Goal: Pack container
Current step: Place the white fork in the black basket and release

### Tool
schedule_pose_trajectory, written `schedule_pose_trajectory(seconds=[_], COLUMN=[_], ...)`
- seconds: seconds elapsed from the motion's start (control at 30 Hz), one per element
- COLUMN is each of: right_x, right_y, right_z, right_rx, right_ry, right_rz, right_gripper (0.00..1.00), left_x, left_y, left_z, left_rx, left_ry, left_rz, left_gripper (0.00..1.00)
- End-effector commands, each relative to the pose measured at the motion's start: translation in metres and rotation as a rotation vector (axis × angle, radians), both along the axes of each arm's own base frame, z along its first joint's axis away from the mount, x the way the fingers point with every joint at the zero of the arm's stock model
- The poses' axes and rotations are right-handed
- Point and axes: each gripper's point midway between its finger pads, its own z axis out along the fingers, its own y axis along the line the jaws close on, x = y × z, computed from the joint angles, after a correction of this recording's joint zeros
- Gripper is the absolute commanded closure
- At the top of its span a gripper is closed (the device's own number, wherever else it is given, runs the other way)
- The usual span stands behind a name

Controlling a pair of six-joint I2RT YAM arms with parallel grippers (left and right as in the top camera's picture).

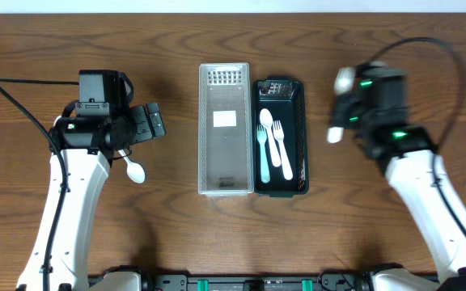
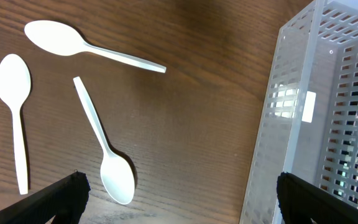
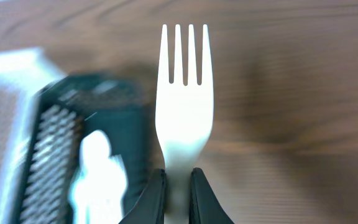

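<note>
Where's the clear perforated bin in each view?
Overhead: clear perforated bin at centre, left of the dark tray.
Left wrist: bin along the right edge.
Right wrist: probably the pale blur at far left, beside the tray.
Shared landmark: the wood tabletop.

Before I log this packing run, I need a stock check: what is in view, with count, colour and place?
clear container: one, translucent white, perforated, table centre
dark container: one, black, against the clear container's right side
teal fork: one, teal, inside the dark container
packed fork: one, white, inside the dark container, right of the teal fork
held fork: one, white, tines away from the right wrist camera
loose spoons: three whole, white, on the table left of the clear container; a white sliver at the picture's edge may be a fourth
table: one, brown wood
left gripper: one, black, open above the loose spoons
right gripper: one, black, shut on the held fork
</note>
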Motion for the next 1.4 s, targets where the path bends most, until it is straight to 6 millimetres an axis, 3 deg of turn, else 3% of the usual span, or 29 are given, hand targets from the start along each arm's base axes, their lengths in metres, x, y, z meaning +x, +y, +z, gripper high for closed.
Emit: schedule_pose_trajectory(seconds=[0.0, 0.13, 0.3, 0.53, 0.67, 0.7, 0.83, 0.97, 1.1, 1.2, 1.37], right_x=[-0.01, -0.02, -0.03, -0.017, -0.006, -0.006, -0.007, -0.007, 0.005, 0.021, 0.048], right_y=[0.038, 0.065, 0.072, 0.082, 0.093, 0.095, 0.095, 0.095, 0.097, 0.088, 0.035], right_z=[-0.005, -0.01, -0.02, -0.025, -0.044, -0.05, -0.083, -0.097, -0.073, -0.031, 0.044], right_rx=[-0.019, -0.026, -0.067, -0.107, -0.093, -0.089, -0.108, -0.117, -0.125, -0.116, -0.103], right_ry=[0.011, 0.027, 0.139, 0.263, 0.322, 0.339, 0.423, 0.45, 0.377, 0.288, 0.124], right_rz=[0.074, 0.148, 0.174, 0.202, 0.22, 0.219, 0.208, 0.21, 0.243, 0.226, 0.122], right_gripper=[0.99, 0.99, 0.99, 0.99, 0.99, 0.95, 0.67, 0.51, 0.31, 0.19, 0.01], left_x=[0.003, 0.003, 0.003, 0.003, 0.003, 0.003, 0.003, 0.002, -0.005, -0.014, -0.03], left_y=[0.0, 0.0, 0.0, 0.0, 0.0, 0.0, 0.0, 0.0, 0.0, 0.005, 0.029], left_z=[0.007, 0.006, 0.006, 0.006, 0.006, 0.006, 0.006, 0.006, 0.004, 0.008, 0.005], left_rx=[-0.007, -0.007, -0.007, -0.007, -0.007, -0.007, -0.007, -0.007, -0.002, 0.037, 0.098], left_ry=[-0.017, -0.016, -0.014, -0.014, -0.014, -0.014, -0.014, -0.012, 0.014, 0.042, 0.12], left_rz=[0.007, 0.007, 0.006, 0.006, 0.006, 0.006, 0.006, 0.006, 0.004, -0.006, 0.085], left_gripper=[0.02, 0.02, 0.02, 0.02, 0.02, 0.02, 0.02, 0.02, 0.02, 0.02, 0.02])
